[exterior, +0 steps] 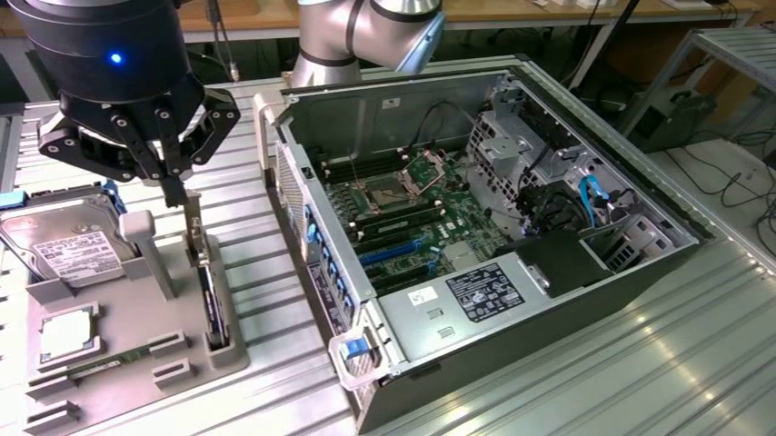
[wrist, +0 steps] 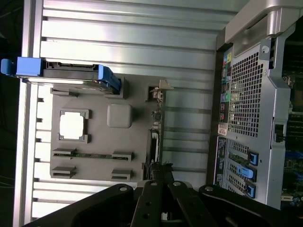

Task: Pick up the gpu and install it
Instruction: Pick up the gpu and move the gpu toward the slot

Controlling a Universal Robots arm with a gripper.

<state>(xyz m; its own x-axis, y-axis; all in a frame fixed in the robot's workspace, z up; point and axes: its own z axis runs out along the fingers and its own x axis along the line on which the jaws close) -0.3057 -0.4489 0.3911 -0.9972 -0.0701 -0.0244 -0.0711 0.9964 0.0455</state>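
The gpu [exterior: 213, 304] is a thin dark card standing on edge in a slot along the grey holder tray [exterior: 145, 313], at the edge nearest the computer. Its silvery bracket strip rises at the far end. My gripper [exterior: 177, 195] hangs just above that bracket end, its black fingers shut together with nothing between them. In the wrist view the gpu [wrist: 155, 142] appears edge-on as a narrow dark line on the holder tray [wrist: 132, 146], and my gripper [wrist: 161, 172] sits over its near end. The open computer case [exterior: 485, 227] lies on its side at the exterior view's right, motherboard exposed.
On the holder tray lie a silver hard drive [exterior: 61, 241] in a blue bracket, a square CPU [exterior: 67, 331] and a slim memory stick [exterior: 109, 363]. The case's perforated rear panel [wrist: 246, 94] faces the tray across a strip of ribbed metal table [exterior: 261, 300]. The arm's base [exterior: 352, 36] stands behind.
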